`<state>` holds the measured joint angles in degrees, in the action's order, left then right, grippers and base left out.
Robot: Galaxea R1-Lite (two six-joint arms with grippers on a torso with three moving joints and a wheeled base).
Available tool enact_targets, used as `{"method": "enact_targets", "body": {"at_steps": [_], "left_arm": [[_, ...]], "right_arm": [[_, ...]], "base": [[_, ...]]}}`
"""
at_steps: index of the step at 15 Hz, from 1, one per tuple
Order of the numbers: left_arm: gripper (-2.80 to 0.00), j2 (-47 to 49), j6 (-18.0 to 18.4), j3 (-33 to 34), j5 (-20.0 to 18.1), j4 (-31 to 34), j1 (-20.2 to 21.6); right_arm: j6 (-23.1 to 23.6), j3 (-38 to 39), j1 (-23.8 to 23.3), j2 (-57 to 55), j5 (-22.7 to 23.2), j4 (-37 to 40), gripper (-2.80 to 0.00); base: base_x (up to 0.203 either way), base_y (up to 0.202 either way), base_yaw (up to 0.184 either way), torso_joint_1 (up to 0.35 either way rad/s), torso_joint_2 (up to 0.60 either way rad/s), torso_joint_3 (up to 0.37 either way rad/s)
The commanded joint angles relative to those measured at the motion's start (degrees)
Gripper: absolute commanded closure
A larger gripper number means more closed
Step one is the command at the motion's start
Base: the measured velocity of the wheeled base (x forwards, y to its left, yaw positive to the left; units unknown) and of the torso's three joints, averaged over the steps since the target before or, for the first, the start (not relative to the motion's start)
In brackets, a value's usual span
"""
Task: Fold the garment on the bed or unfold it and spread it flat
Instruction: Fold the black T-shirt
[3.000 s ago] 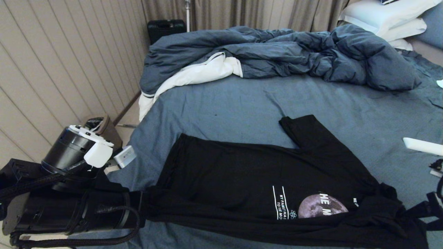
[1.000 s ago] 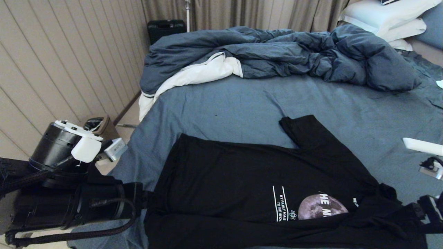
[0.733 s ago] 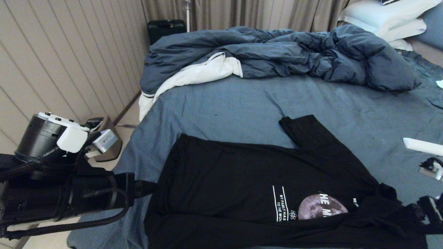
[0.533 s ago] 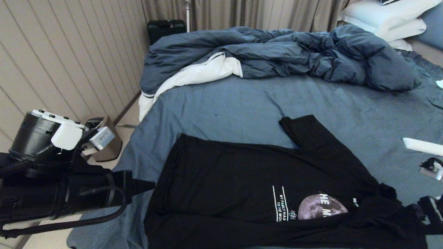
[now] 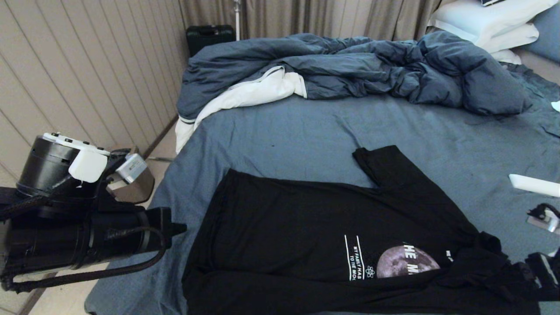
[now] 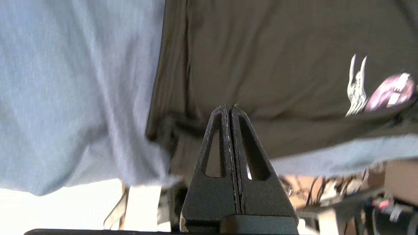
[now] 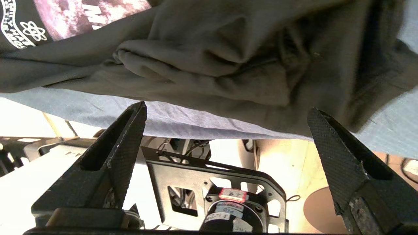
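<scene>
Bed (image 5: pixel 306 127): wide, slate-blue sheet, filling most of the head view; near edge seen in both wrist views, with floor and robot base beyond it.
Duvet (image 5: pixel 350 70): dark blue, bunched in a ridge across the far side of the bed; white lining turned out at its left end and hanging over the bed's edge.
Garment (image 5: pixel 315 227): black T-shirt lying on the near part of the bed, hem toward the left, neck end toward the right; one short sleeve pointing toward the far side; near long edge folded over onto the body, partly covering the grey moon print and white lettering; neck end rumpled into thick folds.
Pillows (image 5: pixel 485 19): white, stacked at the far right corner.
Wall (image 5: pixel 78 74): beige panelled, left of the bed; dark case (image 5: pixel 209 37) standing at its far end by the curtains.
Left hand (image 5: pixel 181 227): over the left side of the bed, just beside the garment's hem corner, apart from it; fingers pressed flat together, nothing between them.
Right hand (image 7: pixel 225 127): at the near right, just off the bed's edge, facing the rumpled neck end; fingers (image 7: pixel 125 130) spread wide, holding nothing, cloth beyond the tips.
</scene>
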<state>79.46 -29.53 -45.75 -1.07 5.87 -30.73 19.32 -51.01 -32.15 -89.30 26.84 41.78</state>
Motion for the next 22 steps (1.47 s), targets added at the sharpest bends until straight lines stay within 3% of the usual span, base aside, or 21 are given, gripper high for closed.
{"method": "enact_targets", "body": {"at_steps": [1, 6, 7, 19, 22], "left_arm": [[0.0, 1.6, -0.3, 0.0, 0.0, -1.5, 0.4], [0.0, 2.4, 0.1, -0.8, 0.0, -2.4, 0.7], [0.0, 2.4, 0.1, -0.8, 0.0, -2.3, 0.7], [0.0, 2.5, 0.4, 0.2, -0.2, -2.1, 1.6], [0.0, 2.6, 0.4, -0.6, -0.3, -2.4, 1.5]], "right_arm": [[0.1, 0.2, 0.8, -1.1, 0.3, 0.1, -2.8], [-0.8, 0.9, 2.9, -4.2, 1.0, -1.6, -2.8], [-0.9, 1.3, 2.9, -4.4, 1.0, -1.8, 0.0], [-2.1, -0.9, 4.9, -7.9, 1.1, -7.5, 0.0], [-4.4, -4.9, 5.5, -6.6, 3.7, -7.5, 0.0]], "base": [[0.0, 0.0, 0.0, 0.0, 0.0, 0.0], [0.0, 0.0, 0.0, 0.0, 0.0, 0.0], [0.0, 0.0, 0.0, 0.0, 0.0, 0.0], [0.0, 0.0, 0.0, 0.0, 0.0, 0.0], [0.0, 0.0, 0.0, 0.0, 0.0, 0.0]]}}
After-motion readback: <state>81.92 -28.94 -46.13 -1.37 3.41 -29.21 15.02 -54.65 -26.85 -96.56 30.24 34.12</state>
